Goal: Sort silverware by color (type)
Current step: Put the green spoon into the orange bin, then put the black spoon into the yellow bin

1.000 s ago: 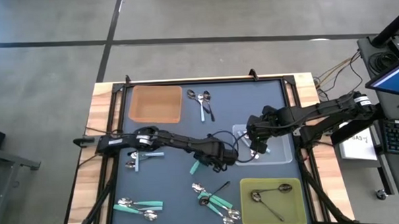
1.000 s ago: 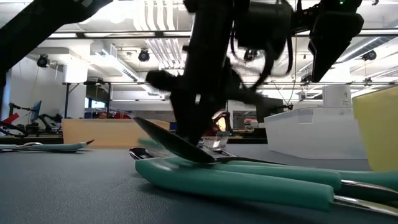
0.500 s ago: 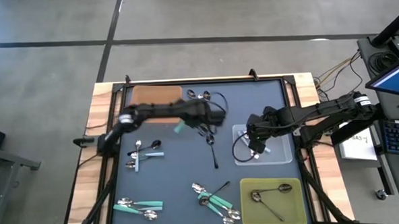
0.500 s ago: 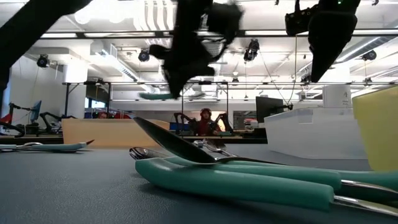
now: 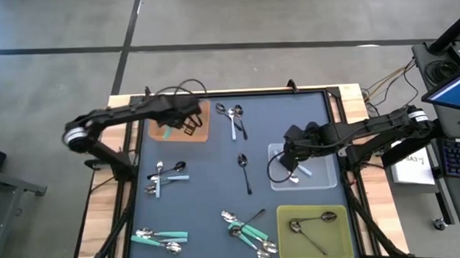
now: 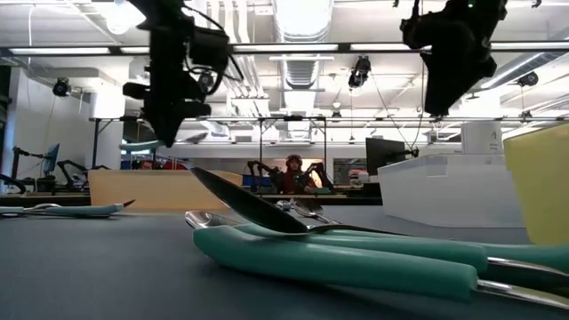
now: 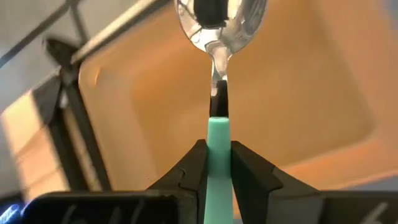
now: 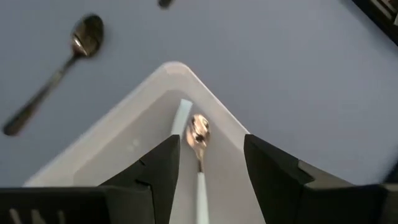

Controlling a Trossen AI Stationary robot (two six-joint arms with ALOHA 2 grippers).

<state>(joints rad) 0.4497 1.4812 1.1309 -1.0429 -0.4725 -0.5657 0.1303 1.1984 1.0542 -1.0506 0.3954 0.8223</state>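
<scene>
One glossy teal-handled spoon (image 7: 217,93) sits pinched in the left pincer (image 7: 217,168) above a smooth orange tray (image 7: 311,112).

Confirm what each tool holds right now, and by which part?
Left tool holds a teal-handled spoon by its handle, over the orange tray. Right tool is open and holds nothing, above the clear tray.

Two dark jointed arms, looping black cables, silver collar on left.

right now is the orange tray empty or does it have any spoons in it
Empty as far as shows: the orange tray has a bare floor. The left pincer holds a teal spoon above it, not yet dropped.
</scene>
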